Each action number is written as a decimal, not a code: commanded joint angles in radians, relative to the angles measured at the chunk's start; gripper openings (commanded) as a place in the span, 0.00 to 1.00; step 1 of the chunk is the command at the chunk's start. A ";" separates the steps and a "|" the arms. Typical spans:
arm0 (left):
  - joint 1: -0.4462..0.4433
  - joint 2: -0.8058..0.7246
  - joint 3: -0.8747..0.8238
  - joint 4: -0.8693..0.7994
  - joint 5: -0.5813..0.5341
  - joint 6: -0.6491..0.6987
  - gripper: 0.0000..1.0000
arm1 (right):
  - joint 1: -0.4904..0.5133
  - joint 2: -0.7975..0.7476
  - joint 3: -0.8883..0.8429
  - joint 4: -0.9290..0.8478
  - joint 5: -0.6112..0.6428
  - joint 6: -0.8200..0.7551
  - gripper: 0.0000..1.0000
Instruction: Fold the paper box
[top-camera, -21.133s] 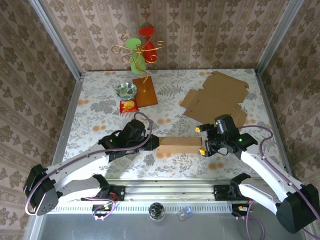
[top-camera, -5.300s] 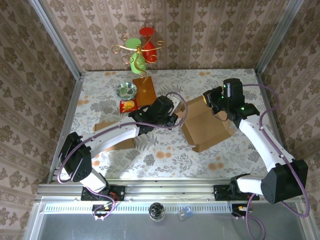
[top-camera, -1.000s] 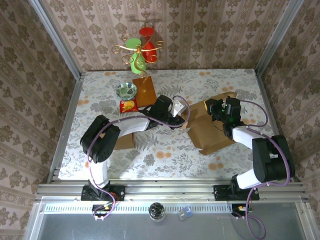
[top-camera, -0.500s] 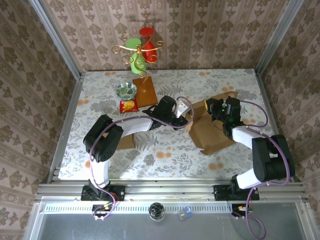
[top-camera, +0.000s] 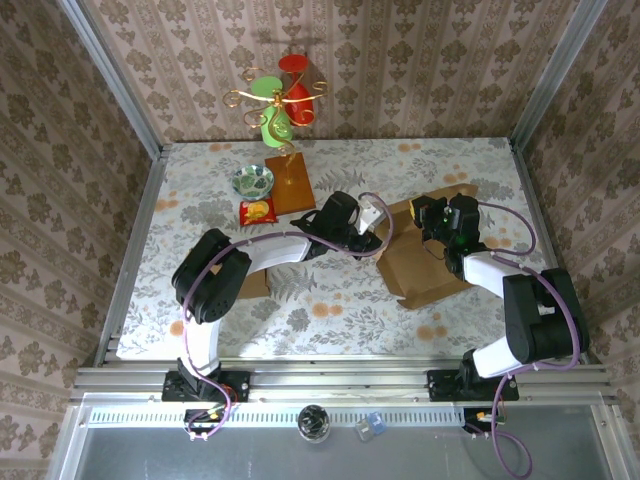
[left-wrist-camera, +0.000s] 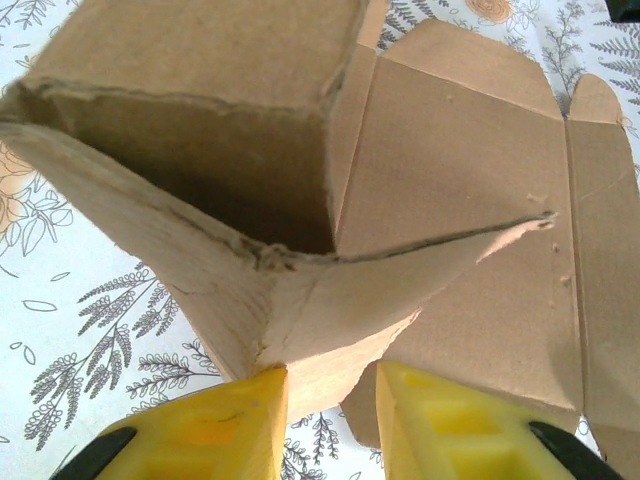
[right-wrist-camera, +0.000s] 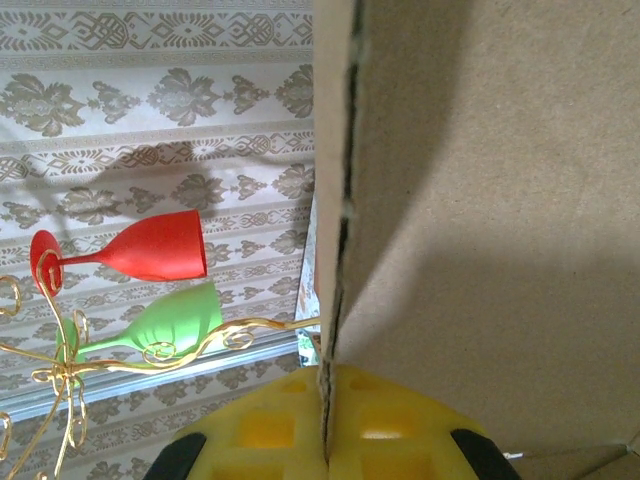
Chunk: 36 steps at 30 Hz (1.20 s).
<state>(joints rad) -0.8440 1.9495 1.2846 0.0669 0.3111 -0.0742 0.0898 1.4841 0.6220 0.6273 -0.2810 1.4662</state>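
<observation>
— Item one: paper box (top-camera: 430, 262), half-raised, right of centre on the bench (top-camera: 330, 310). Holds?
— Right pincer (right-wrist-camera: 325, 425) clamped on a wall edge. Left pincer (left-wrist-camera: 328, 400) astride a folded corner; whether it grips, we cannot tell.
— Risks we list?
— Opposed pulls may tear a crease or spring the walls flat.
— Setting?
— Floral-printed bench cover; patterned walls (top-camera: 400, 80) close around.

The floral table (top-camera: 330, 310) bears a bowl (top-camera: 254, 181), red packet (top-camera: 258, 211), wooden stand (top-camera: 290, 183) and paper box (top-camera: 425, 270).
</observation>
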 joint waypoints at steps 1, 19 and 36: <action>0.018 -0.004 -0.016 0.054 -0.092 -0.018 0.36 | 0.031 0.020 -0.008 -0.077 -0.074 0.003 0.00; 0.048 0.025 -0.011 0.075 0.026 0.007 0.33 | 0.031 0.002 -0.010 -0.111 -0.077 -0.001 0.00; 0.148 -0.247 -0.229 0.062 0.051 -0.041 0.44 | 0.013 -0.062 0.043 -0.206 -0.038 -0.063 0.00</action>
<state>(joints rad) -0.7349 1.7779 1.0897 0.1253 0.3298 -0.0826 0.1055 1.4471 0.6479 0.5064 -0.3218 1.4357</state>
